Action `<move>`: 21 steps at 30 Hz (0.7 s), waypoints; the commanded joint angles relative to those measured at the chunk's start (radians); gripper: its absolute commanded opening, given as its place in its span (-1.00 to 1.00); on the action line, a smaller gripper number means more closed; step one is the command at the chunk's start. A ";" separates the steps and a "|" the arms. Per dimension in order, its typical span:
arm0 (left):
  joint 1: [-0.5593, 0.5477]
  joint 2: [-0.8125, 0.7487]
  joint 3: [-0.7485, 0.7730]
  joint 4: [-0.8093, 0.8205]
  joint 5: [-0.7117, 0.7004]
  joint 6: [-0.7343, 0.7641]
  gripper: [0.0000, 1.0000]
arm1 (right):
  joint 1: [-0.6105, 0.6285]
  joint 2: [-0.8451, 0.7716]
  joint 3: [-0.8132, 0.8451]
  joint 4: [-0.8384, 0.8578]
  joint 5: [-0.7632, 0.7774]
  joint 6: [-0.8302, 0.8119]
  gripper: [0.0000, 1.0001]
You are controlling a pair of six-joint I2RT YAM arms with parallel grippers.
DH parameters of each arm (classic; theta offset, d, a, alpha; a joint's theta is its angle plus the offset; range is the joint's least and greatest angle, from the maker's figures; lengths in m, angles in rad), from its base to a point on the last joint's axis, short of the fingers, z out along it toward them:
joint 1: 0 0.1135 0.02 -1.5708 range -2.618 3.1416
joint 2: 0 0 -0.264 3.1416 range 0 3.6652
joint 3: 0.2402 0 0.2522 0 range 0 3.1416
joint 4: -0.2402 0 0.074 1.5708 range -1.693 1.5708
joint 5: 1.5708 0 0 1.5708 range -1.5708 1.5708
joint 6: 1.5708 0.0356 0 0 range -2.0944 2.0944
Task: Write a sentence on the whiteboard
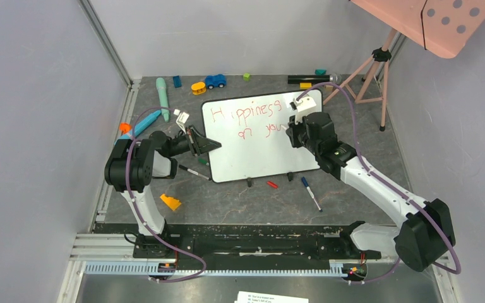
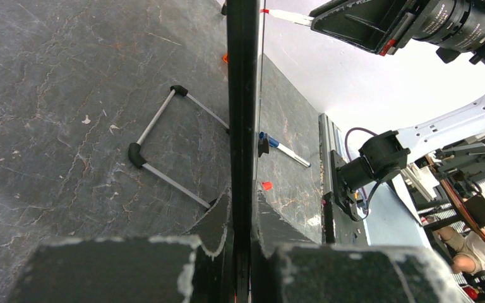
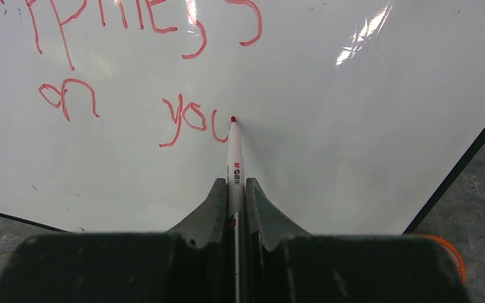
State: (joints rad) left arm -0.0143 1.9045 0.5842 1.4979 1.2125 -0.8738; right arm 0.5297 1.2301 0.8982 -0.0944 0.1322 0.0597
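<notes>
Writing line 2 now: whiteboard (image 1: 259,161) stands propped at a slant mid on the table (image 1: 227,205) betw the two arms. The sentence (image 1: 249,113) in red reads "Hippiness" on top, "on you" under it. R gripper (image 3: 235,187) is clamped tight on a red marker (image 3: 234,154), tip at the top of the u's right stroke and apparently in contact, so that letter looks about done. L gripper (image 2: 242,201) is pinched shut on the board's left edge, bracing it; looks solid from the wrist cam. Step in hand, my read: closing out "you", prob headed back to fix the top word. Next move needs a hop up to line 1 w/o smearing, then the wrong "i" after the H wiped out and an "a" put in its place, w/ light even pressure so the tip doesn't skip on the gloss. Room right of the u looks ok for one letter; another word likely wants a 3rd line, blank space below. L side shouldn't let go while pen is down, board could slide. Blue-capped pen (image 1: 310,192) and red cap (image 1: 271,184) lie by the near edge, clear of the stroke path.
</notes>
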 commanded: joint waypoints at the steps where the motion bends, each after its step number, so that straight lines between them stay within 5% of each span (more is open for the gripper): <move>1: 0.008 -0.010 0.007 0.059 0.005 0.077 -0.96 | -0.012 -0.021 -0.035 0.004 0.011 0.004 -1.00; 21: 0.008 -0.009 0.008 0.059 0.005 0.078 -0.96 | -0.013 -0.102 0.000 -0.021 -0.020 -0.004 -1.00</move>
State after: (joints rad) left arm -0.0143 1.9045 0.5842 1.4990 1.2137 -0.8734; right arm 0.5209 1.1667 0.8528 -0.1383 0.1284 0.0589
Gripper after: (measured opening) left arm 0.095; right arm 0.110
